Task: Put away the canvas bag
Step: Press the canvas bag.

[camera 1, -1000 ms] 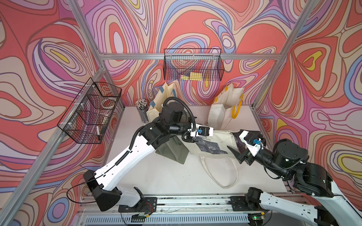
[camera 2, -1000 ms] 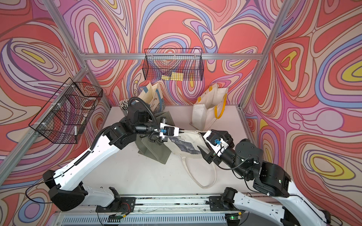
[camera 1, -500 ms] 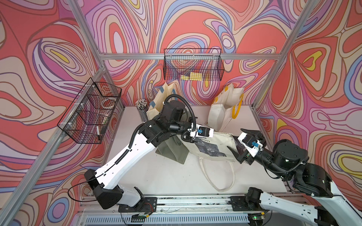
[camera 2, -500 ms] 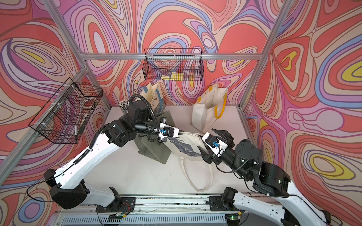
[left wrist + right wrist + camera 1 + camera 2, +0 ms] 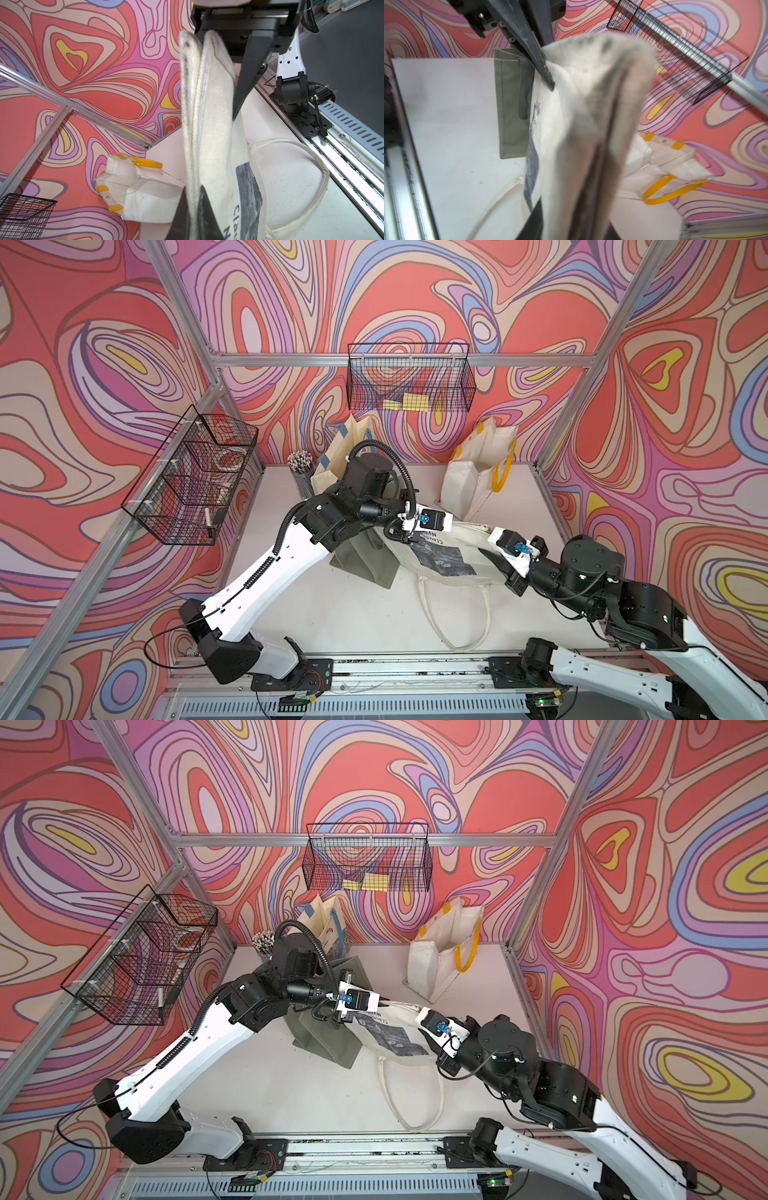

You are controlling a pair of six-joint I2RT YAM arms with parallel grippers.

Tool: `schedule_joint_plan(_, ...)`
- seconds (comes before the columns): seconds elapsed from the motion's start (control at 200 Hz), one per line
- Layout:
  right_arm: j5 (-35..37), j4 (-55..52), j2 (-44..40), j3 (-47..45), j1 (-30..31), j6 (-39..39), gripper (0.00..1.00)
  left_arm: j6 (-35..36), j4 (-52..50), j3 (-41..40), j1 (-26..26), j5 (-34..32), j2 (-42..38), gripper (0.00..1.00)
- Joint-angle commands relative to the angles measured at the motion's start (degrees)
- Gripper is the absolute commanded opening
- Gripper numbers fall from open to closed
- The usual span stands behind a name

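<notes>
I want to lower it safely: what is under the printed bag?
A green bag stands on the table, one edge covered by the printed bag, whose handle loop trails on the table. Anything directly beneath the cloth is hidden.

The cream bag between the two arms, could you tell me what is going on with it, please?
Both robot arms are handling the cream canvas bag, which hangs stretched between them above the table. The left gripper is clamped on one end. The right gripper has its jaws around the opposite end, though whether it grips is unclear. The bag's handles loop down onto the table. A green bag stands beside it.
</notes>
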Motion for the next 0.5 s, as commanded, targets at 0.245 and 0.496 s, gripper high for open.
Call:
schedule_joint_plan(0.245,-1.6,1.6,5.4,4.4,0.1,-2.2,0.00,-3.2,3.5,4.6,-5.5,1.2,3.0,0.47)
schedule_joint_plan(0.496,-0.9,4.2,6.4,5.4,0.1,-3.3,0.00,-5.4,5.5,6.6,-7.0,0.4,5.5,0.09)
